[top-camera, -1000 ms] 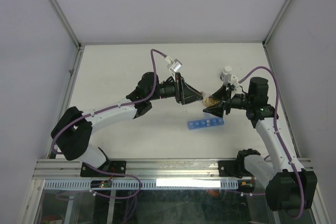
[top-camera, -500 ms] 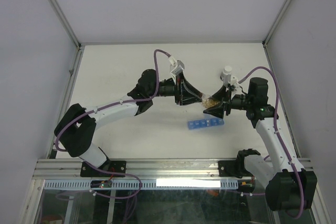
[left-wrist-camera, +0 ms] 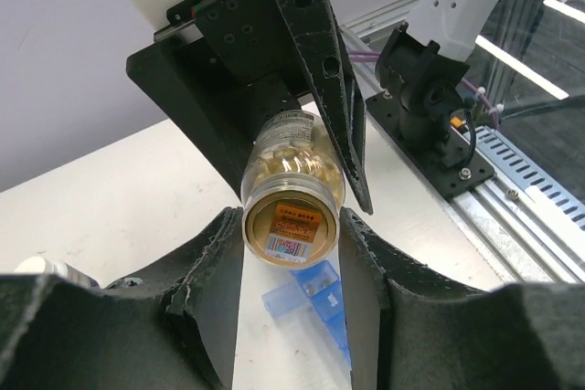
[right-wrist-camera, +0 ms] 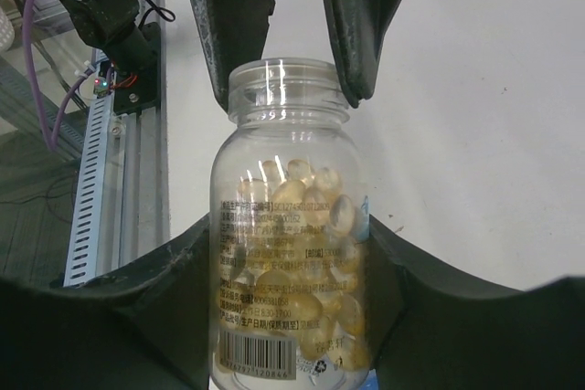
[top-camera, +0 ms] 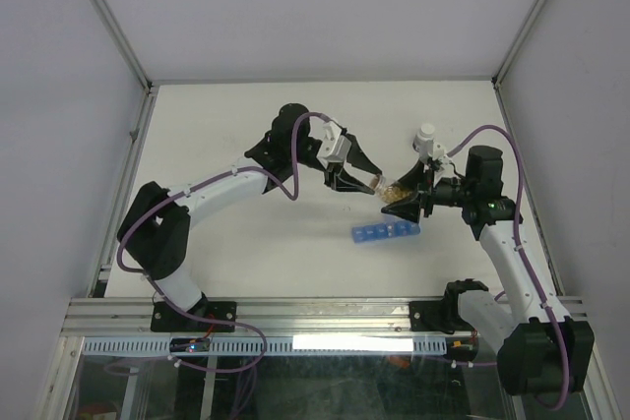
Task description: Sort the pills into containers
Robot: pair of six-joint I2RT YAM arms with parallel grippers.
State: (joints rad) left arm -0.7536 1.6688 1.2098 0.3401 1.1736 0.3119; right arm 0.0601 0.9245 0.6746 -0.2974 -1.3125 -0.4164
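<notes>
A clear pill bottle (top-camera: 392,189) full of pale amber pills (right-wrist-camera: 302,308) hangs tilted above the table. My right gripper (top-camera: 402,202) is shut on its body (right-wrist-camera: 292,189). My left gripper (top-camera: 374,184) has come in from the left, and its fingers (left-wrist-camera: 224,262) press on both sides of the mouth end. That end (left-wrist-camera: 292,226) looks gold with an orange sticker in the left wrist view. The translucent-blue containers (top-camera: 384,233) lie on the table just below the bottle, with one lid of the containers (left-wrist-camera: 320,289) standing open.
A small white-capped bottle (top-camera: 425,133) stands behind the right wrist. The table's metal front rail (left-wrist-camera: 494,162) and the right arm's base (left-wrist-camera: 430,89) lie beyond the bottle. Grey walls enclose the table on three sides.
My left wrist has turned and its arm has shifted, turning the fingers already around the bottle's mouth end, and they have narrowed onto it. The right arm and bottle have stayed put.
</notes>
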